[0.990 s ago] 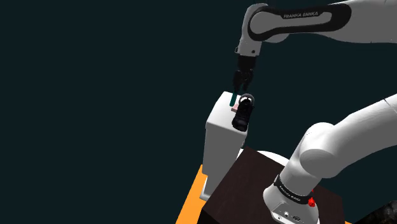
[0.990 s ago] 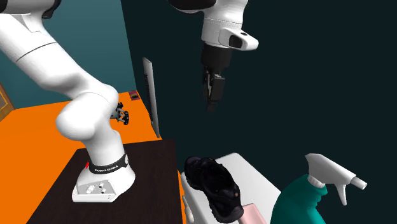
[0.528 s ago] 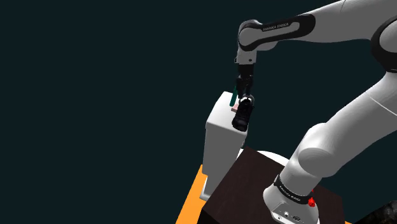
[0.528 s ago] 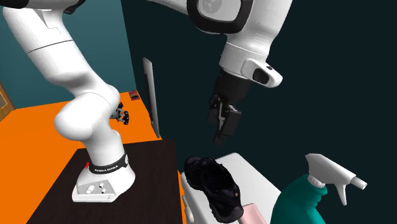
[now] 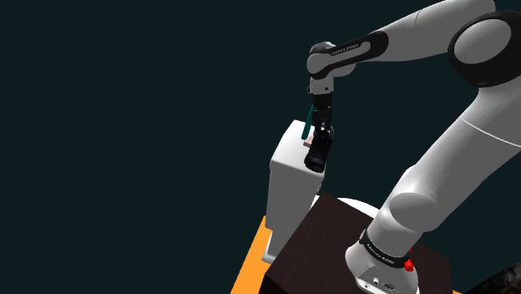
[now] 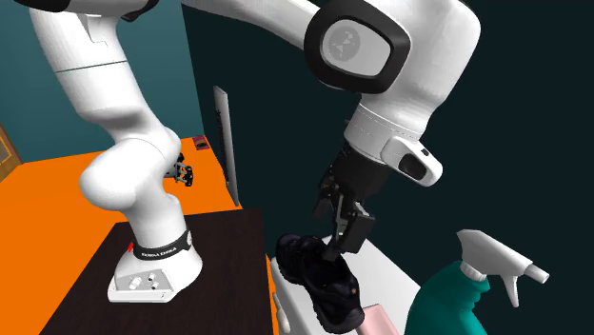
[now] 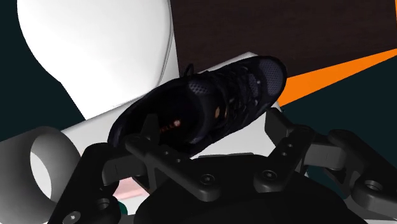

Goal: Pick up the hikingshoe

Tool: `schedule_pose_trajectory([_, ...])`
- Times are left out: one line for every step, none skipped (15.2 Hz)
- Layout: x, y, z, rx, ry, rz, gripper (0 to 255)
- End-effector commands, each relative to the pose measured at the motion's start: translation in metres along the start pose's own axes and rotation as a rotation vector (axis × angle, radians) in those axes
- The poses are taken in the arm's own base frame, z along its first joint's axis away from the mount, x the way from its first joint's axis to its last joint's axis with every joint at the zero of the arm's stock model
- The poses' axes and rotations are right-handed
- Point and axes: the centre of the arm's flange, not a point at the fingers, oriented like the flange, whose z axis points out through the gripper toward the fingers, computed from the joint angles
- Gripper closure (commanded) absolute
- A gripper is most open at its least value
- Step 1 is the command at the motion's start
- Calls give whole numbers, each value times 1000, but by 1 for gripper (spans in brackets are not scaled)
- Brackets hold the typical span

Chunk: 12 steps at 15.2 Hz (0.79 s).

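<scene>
The hiking shoe [image 5: 317,156] [image 6: 321,278] [image 7: 207,105] is black and lies on top of a white box [image 5: 288,179] [image 6: 384,262]. My gripper [image 5: 321,134] [image 6: 337,247] [image 7: 212,121] hangs straight over it, fingertips down at the shoe's collar. In the wrist view the two black fingers [image 7: 147,130] stand apart along the shoe, the left one over its opening and the right one near its toe end. They are open and I see no clasp on the shoe.
A teal spray bottle [image 6: 462,285] [image 5: 307,124] with a white trigger head stands on the box beside the shoe, next to a small pink thing [image 6: 377,322]. The dark-topped stand [image 6: 224,276] [image 5: 330,242] sits on an orange floor [image 6: 57,205]. A white panel [image 6: 225,143] leans behind.
The arm has swung down and forward, lowering the gripper from well above the box to the shoe's collar. The shoe, bottle and box have not moved.
</scene>
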Motion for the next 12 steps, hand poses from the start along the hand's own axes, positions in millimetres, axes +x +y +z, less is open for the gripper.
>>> schedule_pose_trajectory([4,2,9,0,-1,0,0])
schedule_pose_trajectory([6,2,14,0,-1,0,0])
schedule_pose_trajectory([8,2,19,0,-1,0,0])
schedule_pose_trajectory([9,2,22,0,-1,0,0])
schedule_pose_trajectory([9,2,22,0,-1,0,0])
schedule_pose_trajectory([9,2,21,0,0,0,255])
schedule_pose_trajectory([9,2,22,0,-1,0,255])
schedule_pose_trajectory([9,2,21,0,-1,0,255])
schedule_pose_trajectory([9,2,21,0,-1,0,255])
schedule_pose_trajectory([9,2,22,0,-1,0,255])
schedule_pose_trajectory([9,2,22,0,-1,0,255])
schedule_pose_trajectory([9,2,22,0,-1,0,255])
